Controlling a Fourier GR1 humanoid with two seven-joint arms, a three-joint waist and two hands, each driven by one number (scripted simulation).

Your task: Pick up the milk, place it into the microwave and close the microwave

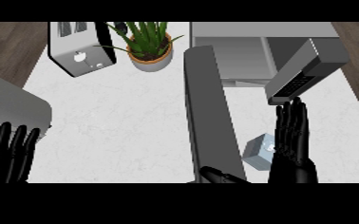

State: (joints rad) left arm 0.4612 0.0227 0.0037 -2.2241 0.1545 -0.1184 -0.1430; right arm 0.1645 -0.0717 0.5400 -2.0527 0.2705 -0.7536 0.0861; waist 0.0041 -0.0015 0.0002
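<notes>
I see the milk (pixel 258 154) on the worktop (pixel 126 123) just beside my right robot hand (pixel 293 144), which is released with straight fingers, near the open microwave (pixel 238 54). The left robot hand (pixel 17 154) rests released at lower left.

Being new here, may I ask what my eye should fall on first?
The open microwave door juts down the middle of the counter. Just right of it sits the small milk carton, with the right hand open beside it. A plant and toaster stand at the back left.
</notes>
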